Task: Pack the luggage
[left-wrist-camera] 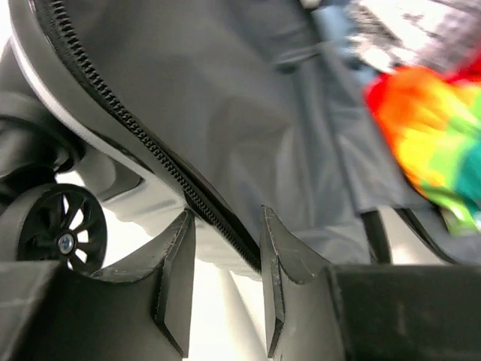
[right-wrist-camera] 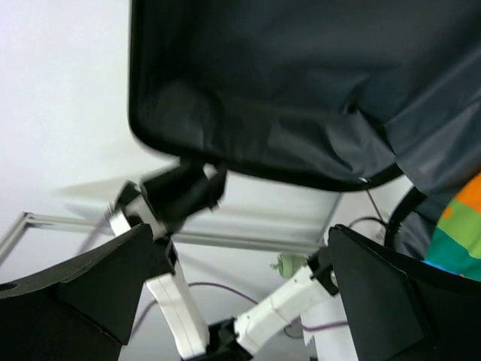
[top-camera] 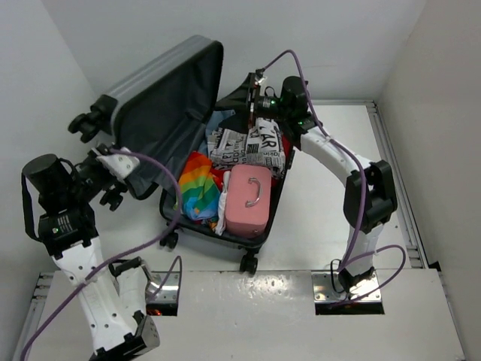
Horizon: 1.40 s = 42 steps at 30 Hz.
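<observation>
Left wrist view shows our left tool (left-wrist-camera: 224, 219) closed on the stiff lid rim of the luggage (left-wrist-camera: 248, 113), where we should hold; our right tool (right-wrist-camera: 240, 233) is open.

**TABLE SURFACE: ONE CASE, TWO ARM MOUNTS**

The white table (top-camera: 316, 218) carried the luggage (top-camera: 176, 113), which lay open with its lower shell flat on the surface and its near wheel (top-camera: 248, 263) touching the tabletop. A metal rail (top-camera: 391, 173) ran well to the right of the luggage. On the near side of the luggage, a glossy white panel (top-camera: 255, 308) bore the left arm base (top-camera: 124, 338) and the right arm base (top-camera: 352, 284).
</observation>
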Each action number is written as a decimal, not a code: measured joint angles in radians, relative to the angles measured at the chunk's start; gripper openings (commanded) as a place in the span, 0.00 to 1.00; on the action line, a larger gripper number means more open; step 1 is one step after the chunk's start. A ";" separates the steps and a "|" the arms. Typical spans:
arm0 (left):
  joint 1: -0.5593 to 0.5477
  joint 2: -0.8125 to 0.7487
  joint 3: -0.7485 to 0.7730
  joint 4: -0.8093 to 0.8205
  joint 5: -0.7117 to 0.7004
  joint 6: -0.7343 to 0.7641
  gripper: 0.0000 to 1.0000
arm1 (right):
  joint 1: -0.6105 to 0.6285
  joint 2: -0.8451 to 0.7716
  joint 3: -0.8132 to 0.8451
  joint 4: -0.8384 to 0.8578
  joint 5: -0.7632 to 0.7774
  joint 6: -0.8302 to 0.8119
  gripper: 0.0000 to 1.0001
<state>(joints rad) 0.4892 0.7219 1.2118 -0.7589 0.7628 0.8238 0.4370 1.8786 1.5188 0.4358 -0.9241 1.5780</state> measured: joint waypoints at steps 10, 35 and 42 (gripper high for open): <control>-0.072 -0.111 0.001 -0.481 0.313 0.919 0.00 | -0.022 0.003 0.054 0.041 0.012 0.019 0.88; 0.019 0.011 0.259 -0.454 0.667 0.987 0.97 | -0.465 -0.562 -0.334 -0.818 0.353 -0.951 0.40; 0.055 0.171 0.093 0.283 0.311 -0.150 1.00 | -0.386 -0.520 -0.457 -0.966 0.734 -0.873 0.15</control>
<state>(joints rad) 0.5446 0.8932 1.3048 -0.4763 1.0740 0.6739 0.0513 1.3586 1.0618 -0.5304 -0.1898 0.7048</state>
